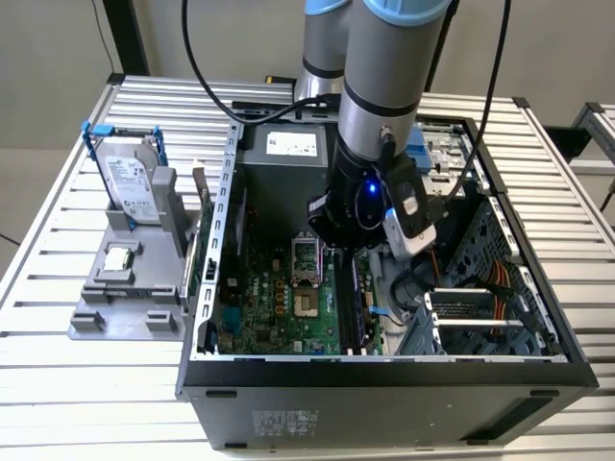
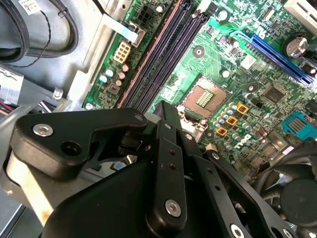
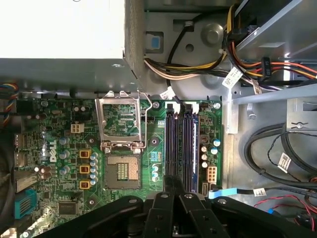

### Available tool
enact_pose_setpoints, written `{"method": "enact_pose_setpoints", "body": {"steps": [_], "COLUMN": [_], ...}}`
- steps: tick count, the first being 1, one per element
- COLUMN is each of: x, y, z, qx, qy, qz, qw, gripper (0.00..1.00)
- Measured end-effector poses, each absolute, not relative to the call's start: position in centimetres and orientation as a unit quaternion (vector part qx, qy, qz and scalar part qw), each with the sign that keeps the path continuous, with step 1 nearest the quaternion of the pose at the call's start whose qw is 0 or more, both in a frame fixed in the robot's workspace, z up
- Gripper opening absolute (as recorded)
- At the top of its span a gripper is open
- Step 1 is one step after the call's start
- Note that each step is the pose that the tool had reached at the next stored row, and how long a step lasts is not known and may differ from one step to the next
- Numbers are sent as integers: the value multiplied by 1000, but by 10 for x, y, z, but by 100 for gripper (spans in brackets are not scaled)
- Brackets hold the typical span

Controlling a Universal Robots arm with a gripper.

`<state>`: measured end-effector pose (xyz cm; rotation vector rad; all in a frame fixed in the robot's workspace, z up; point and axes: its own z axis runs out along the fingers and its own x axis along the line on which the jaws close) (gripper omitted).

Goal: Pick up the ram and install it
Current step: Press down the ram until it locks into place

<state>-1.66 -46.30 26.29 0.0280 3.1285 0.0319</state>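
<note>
Seemingly seated: the ram stood in its slot, the claw closed above it.
In the exterior view, the ram (image 1: pixel 349 303) stood right of the socket, and the arm hid its far end. In the second wrist view, the claw (image 2: pixel 167 111) was pressed together and pinched nothing. In the first wrist view, whether the slot latches (image 3: pixel 179 105) had locked was unclear.

You can see a white label on the power supply (image 1: pixel 293 144), another on the hard drive (image 1: pixel 128 178) in its stand, and a pale sticker on the case front (image 1: pixel 285 423), but their print is too small to make out. In the first wrist view, white tags hang on the cables (image 3: pixel 231 77), also too fine to read. The motherboard (image 3: pixel 48 148) carries a white logo.
</note>
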Motion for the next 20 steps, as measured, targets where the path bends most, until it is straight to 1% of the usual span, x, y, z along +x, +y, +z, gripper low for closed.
{"method": "enact_pose_setpoints", "body": {"steps": [20], "x": [-21], "y": [-463], "z": [263], "qx": [11], "qy": [1000], "qz": [10], "qw": [6], "gripper": [0]}}
